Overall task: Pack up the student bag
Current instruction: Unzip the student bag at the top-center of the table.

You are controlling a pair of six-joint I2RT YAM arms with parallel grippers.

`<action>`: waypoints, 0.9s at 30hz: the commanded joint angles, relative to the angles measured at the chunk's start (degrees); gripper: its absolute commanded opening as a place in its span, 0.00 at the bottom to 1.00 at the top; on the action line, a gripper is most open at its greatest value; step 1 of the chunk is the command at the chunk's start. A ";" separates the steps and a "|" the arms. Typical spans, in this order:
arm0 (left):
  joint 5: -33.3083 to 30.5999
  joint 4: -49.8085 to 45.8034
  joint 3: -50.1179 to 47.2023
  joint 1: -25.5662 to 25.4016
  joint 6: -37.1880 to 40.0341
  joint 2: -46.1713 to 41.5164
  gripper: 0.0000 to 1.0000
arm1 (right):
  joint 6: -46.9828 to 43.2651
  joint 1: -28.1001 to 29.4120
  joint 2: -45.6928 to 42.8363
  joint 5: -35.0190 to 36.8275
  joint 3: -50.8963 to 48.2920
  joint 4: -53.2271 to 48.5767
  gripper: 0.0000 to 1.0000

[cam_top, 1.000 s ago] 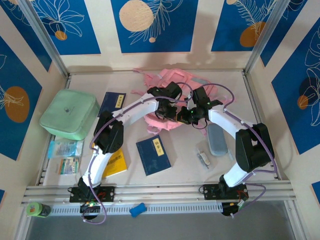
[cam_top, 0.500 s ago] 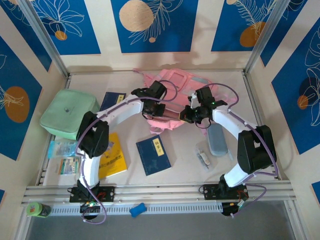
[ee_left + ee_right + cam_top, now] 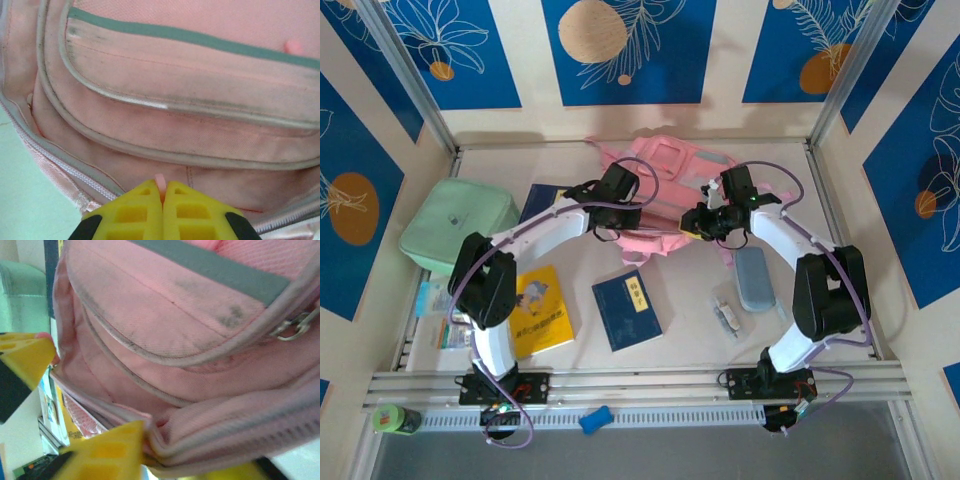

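The left arm has swung out leftward, baring more of the glossy yellow book (image 3: 542, 312). The left gripper (image 3: 163, 187) has closed, its yellow ribbed fingers pinching a small pink tab on the student bag (image 3: 665, 160). The bag lies at the table's far middle: soft woven pink fabric, scuffed grey, with rounded piped pockets and a zip. The right gripper (image 3: 700, 224) has moved slightly farther back, its fingers narrowly apart around the bag's zip rim; I cannot tell whether they grip it.
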 commanded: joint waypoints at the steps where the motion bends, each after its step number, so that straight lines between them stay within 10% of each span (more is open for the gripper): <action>1: -3.21 1.51 -0.81 0.20 -3.48 -1.96 0.00 | 4.31 0.71 -4.83 0.79 -2.19 -1.75 0.42; 13: -13.24 12.65 -4.61 -5.35 -12.22 -3.13 0.00 | 44.75 8.11 -10.33 1.68 -15.45 16.21 0.73; 27: -17.22 8.79 -4.15 -6.08 -17.10 -2.17 0.00 | 51.16 10.16 0.39 13.08 -8.60 16.24 0.56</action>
